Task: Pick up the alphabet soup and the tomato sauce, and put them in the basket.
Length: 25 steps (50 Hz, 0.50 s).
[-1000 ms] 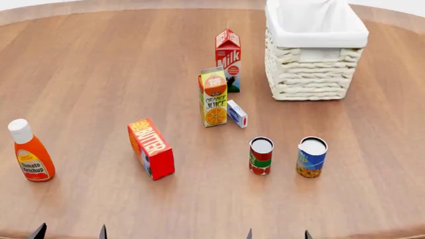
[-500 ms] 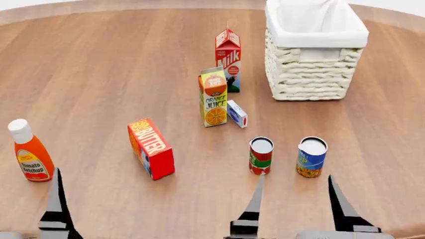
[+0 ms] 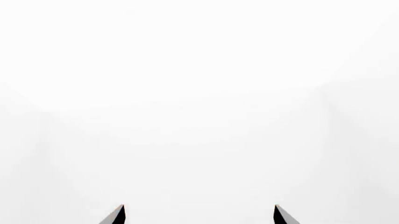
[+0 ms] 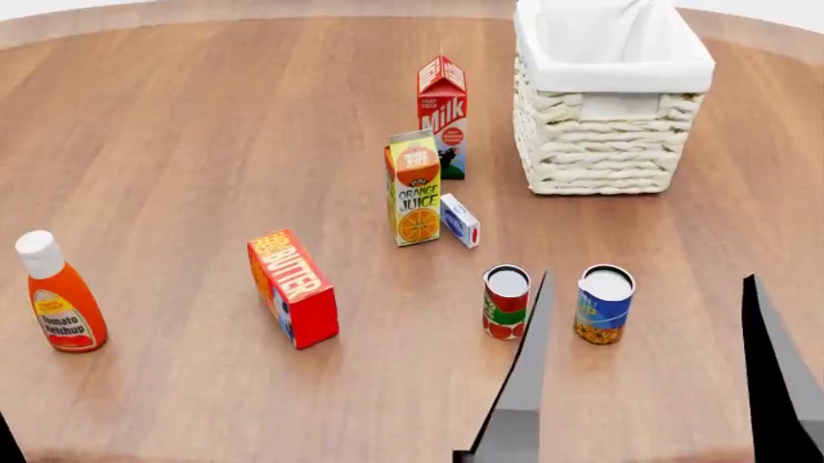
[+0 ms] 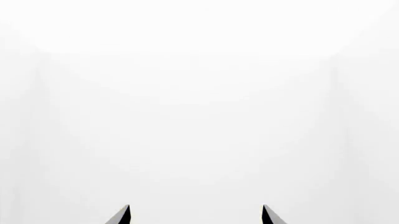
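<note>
Right tool (image 4: 644, 376) wide open, empty; soup (image 4: 604, 304) between its fingers, sauce (image 4: 507, 302) just left. Left tool (image 3: 199, 215) open, empty. Readable: "Milk" (image 4: 442, 114), "Orange Juice" (image 4: 415, 188), "Butter" (image 4: 293, 287), "Tomato Ketchup" (image 4: 60, 297). Basket (image 4: 605, 135) beyond.

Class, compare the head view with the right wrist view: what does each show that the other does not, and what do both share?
Only the head view shows the scene: the wooden table, the basket, the alphabet soup, the tomato sauce, the milk carton, the orange juice carton, the butter box, the ketchup bottle and a small blue-and-white box.
Only the right wrist view shows a blank white field, with no table or objects.
Both show the right gripper, its dark fingers spread apart and holding nothing.
</note>
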### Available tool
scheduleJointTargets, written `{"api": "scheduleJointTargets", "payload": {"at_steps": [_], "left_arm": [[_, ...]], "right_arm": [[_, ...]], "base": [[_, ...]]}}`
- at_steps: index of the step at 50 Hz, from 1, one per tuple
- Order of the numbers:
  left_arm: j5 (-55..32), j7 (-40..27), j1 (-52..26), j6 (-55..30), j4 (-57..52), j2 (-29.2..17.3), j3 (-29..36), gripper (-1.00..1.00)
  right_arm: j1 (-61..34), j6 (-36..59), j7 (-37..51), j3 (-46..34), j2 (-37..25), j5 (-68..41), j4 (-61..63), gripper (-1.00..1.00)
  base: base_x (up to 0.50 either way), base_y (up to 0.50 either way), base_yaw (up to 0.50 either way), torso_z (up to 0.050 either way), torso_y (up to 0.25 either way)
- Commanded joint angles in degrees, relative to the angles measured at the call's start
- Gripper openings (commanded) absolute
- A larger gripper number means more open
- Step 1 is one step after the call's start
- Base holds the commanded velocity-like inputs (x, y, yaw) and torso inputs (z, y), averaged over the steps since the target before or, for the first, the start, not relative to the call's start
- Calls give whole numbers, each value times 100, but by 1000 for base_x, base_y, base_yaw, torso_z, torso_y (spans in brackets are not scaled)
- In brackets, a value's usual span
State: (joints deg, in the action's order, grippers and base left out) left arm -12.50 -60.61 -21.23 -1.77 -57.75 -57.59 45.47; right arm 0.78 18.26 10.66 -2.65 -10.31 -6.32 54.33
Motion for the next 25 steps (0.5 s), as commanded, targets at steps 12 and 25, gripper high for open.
{"api": "scheduleJointTargets", "payload": {"at_steps": [12,25], "left_arm": [[-162,-2928,-5020,820,-224,-1442,6166,100],[-306,-2851,-4470,762,-65,-1067,5562,100]], "right_arm": [[286,-325,239,-169,-226,10,409,100],[122,-167,359,-163,-247,-143,364,100]], "base": [[0,0,0,48,2],[0,0,0,50,2]]}}
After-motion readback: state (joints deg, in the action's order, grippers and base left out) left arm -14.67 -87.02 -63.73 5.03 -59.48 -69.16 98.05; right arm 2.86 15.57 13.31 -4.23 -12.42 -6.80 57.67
